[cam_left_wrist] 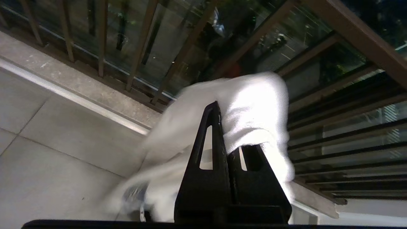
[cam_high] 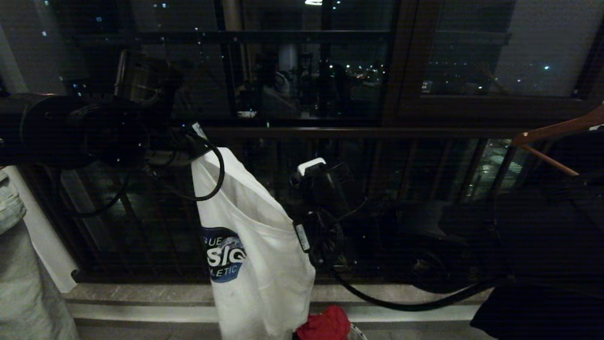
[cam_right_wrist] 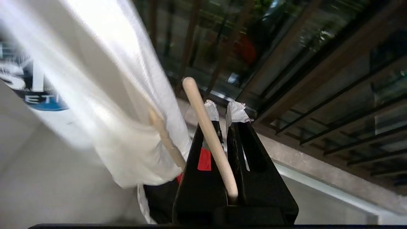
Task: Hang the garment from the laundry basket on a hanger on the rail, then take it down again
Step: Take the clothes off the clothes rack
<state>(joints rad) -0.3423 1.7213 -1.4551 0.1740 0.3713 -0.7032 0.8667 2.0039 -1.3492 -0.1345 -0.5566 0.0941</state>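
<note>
The garment (cam_high: 255,264), a white T-shirt with a dark blue print, hangs in front of the balcony bars. My left gripper (cam_high: 196,141) is shut on its top edge. In the left wrist view the white cloth (cam_left_wrist: 254,108) bunches over the shut left gripper (cam_left_wrist: 224,109) and covers one fingertip. My right gripper (cam_high: 311,170) is just right of the shirt. It is shut on the hanger (cam_right_wrist: 206,133), a thin pale rod that runs up past its taped fingertips (cam_right_wrist: 237,111); another part of it enters the shirt (cam_right_wrist: 105,105). The laundry basket (cam_right_wrist: 142,203) sits below the shirt. The rail is out of view.
A red cloth (cam_high: 325,323) lies in the basket at the bottom. An orange-brown hanger (cam_high: 552,134) carries a black garment (cam_high: 547,245) at the right. The dark balcony railing (cam_high: 377,132) and a stone sill (cam_high: 141,295) run behind. Grey cloth (cam_high: 19,274) fills the left edge.
</note>
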